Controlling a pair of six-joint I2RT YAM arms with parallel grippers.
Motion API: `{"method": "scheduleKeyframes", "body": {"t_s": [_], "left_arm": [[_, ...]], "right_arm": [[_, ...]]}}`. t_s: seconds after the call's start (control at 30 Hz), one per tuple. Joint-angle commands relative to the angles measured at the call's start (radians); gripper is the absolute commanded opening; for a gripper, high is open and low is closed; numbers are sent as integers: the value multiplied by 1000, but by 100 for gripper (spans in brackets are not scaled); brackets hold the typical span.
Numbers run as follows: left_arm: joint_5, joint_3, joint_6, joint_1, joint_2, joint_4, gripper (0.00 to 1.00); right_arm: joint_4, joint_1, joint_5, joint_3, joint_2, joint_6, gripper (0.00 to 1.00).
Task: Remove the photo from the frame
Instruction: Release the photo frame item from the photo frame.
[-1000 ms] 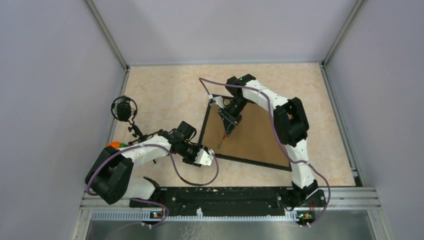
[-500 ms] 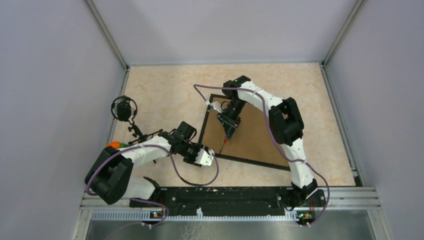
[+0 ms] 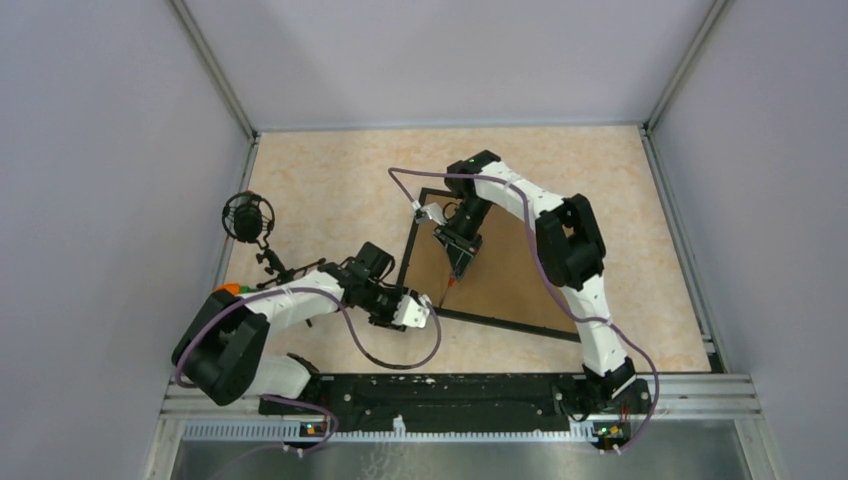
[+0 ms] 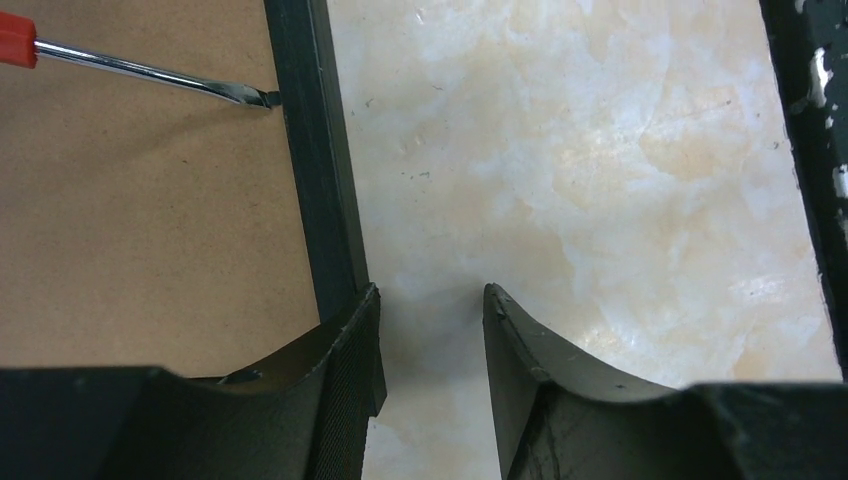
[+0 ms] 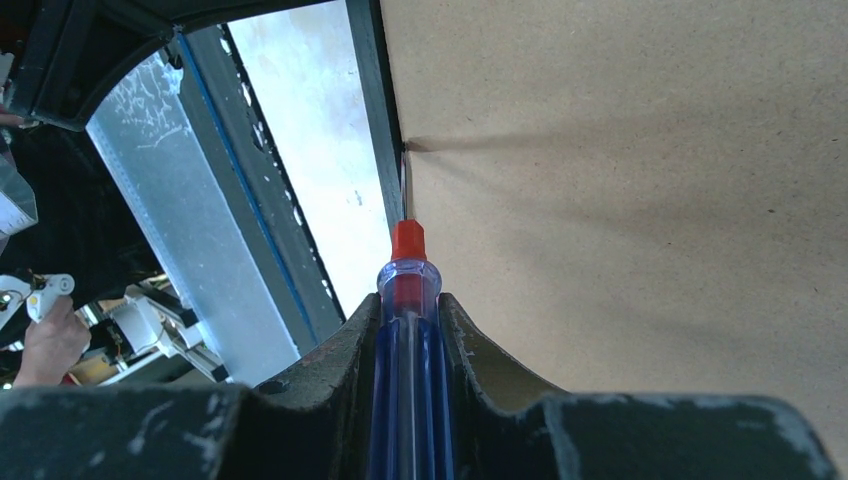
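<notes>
The frame (image 3: 410, 245) lies face down on the table, its brown board back (image 3: 510, 280) facing up. The photo is hidden under the board. My right gripper (image 3: 458, 262) is shut on a blue-handled screwdriver (image 5: 408, 290). The screwdriver's metal tip (image 4: 245, 95) sits in the seam between the board (image 5: 620, 200) and the frame's black edge (image 5: 375, 120). My left gripper (image 4: 430, 300) is open and empty at the frame's near left corner. One of its fingers (image 4: 350, 340) lies over the frame's edge (image 4: 315, 180), the other over bare table.
A black round microphone-like object (image 3: 247, 217) on a stand is at the left of the table. An orange item (image 3: 228, 290) lies by the left arm. A metal rail (image 3: 460, 390) runs along the front. Grey walls enclose the table.
My right arm moved a little toward the near side, bringing the screwdriver's tip toward the frame's near edge. My left gripper edged slightly right toward the frame's corner.
</notes>
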Motion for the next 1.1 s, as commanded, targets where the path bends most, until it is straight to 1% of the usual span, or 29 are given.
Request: {"method": "scheduleKeyframes", "body": {"t_s": [0.0, 0.13, 0.3, 0.47, 0.57, 0.6, 0.77, 1.07], "left_arm": [[-77, 31, -119, 3, 56, 188, 48], [-129, 50, -258, -4, 94, 274, 44], [-228, 34, -335, -40, 132, 347, 37], [-311, 39, -449, -62, 177, 407, 30], [-350, 42, -495, -64, 198, 423, 26], [-363, 44, -507, -66, 203, 449, 25], [-395, 53, -555, -72, 225, 477, 18], [-468, 77, -714, -98, 272, 481, 8]], "right_arm": [[-41, 45, 15, -45, -28, 3, 0], [-41, 69, -1, -114, -61, 23, 0], [-40, 85, -2, -150, -98, 49, 0], [-41, 107, -25, -177, -124, 73, 0], [-40, 115, -45, -215, -143, 89, 0], [-40, 114, -46, -228, -148, 93, 0], [-41, 115, -60, -248, -157, 106, 0], [-40, 122, -119, -261, -165, 112, 0]]}}
